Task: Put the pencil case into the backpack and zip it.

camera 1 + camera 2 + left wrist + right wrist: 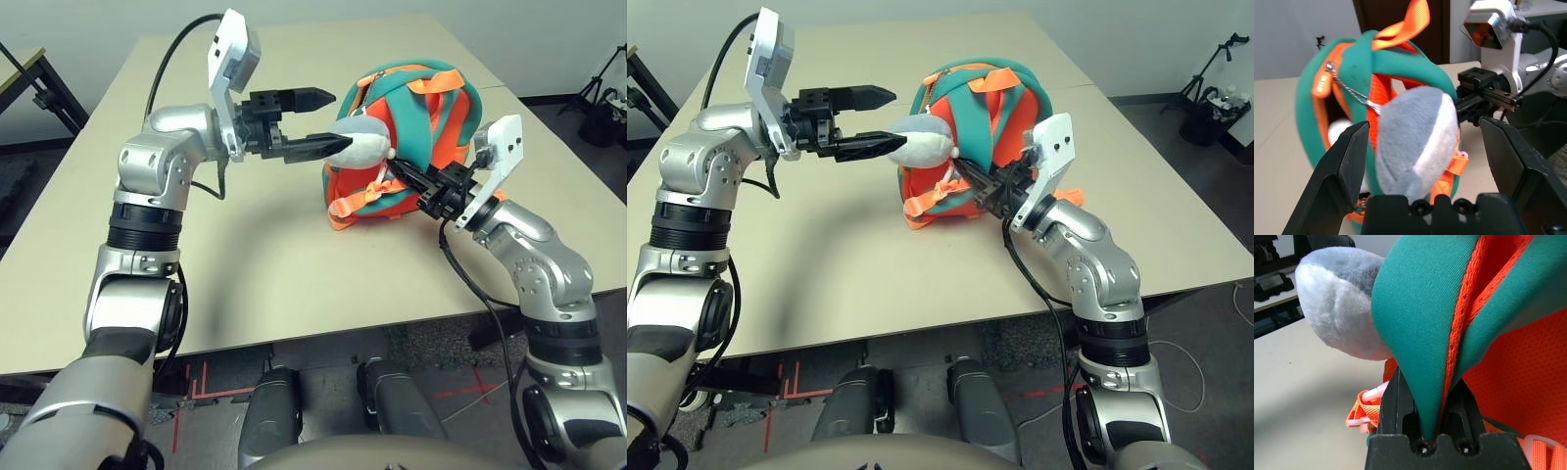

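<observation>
Two grippers work the backpack (416, 137), which stands at mid-table, right of centre. The right gripper (1427, 401) pinches a fold of the teal trim. The left gripper (1432, 152) hangs spread wide, level, with the grey plush charm (1418, 139) sitting between its fingers (1339, 171). The zipper pull (1330, 67) shows on the trim beyond, and something white, possibly the pencil case (1338, 131), peeks from the opening. The risk: closing now likely grabs the charm, not the zipper pull, and tugs the bag over.
</observation>
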